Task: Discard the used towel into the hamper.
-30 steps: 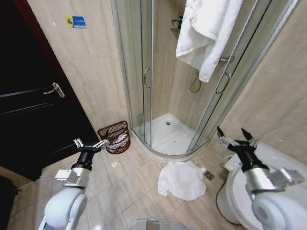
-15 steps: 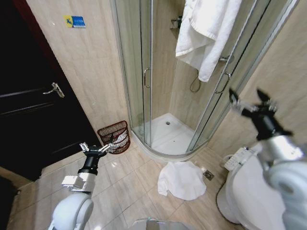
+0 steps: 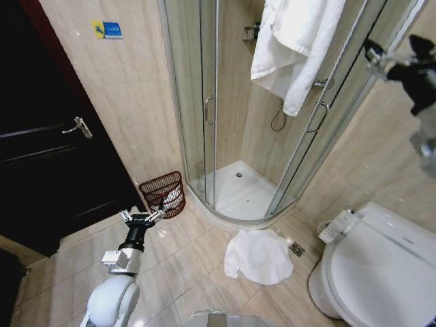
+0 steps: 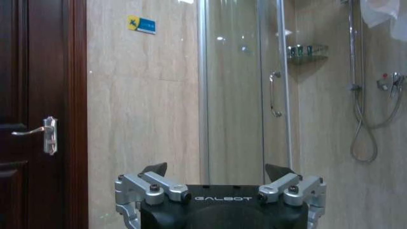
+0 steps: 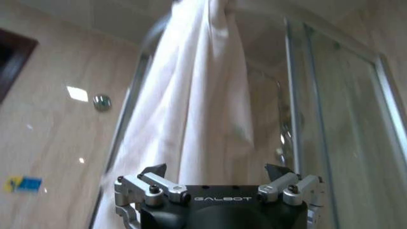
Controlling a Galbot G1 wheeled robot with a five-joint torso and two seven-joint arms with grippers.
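You've got a white towel (image 3: 259, 255) on beige floor tiles (image 3: 177, 262), a dark red-brown hamper (image 3: 163, 194) with horizontal bands, another white towel (image 3: 293, 41) hanging above, a blue-and-yellow sign (image 3: 107, 30) on the beige wall, and a dark brown door (image 3: 41, 163).

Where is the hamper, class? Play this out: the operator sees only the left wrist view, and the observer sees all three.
Observer: The hamper stands on the floor by the wall, between the dark door and the shower cabin, just beyond the left gripper.
Operator: Any towel on the floor?
Observer: Yes, a white towel lies crumpled on the tiles before the shower, beside the toilet.
Operator: Where is the right gripper?
Observer: The right gripper is high up on the right, fingers open, facing the hanging towel.
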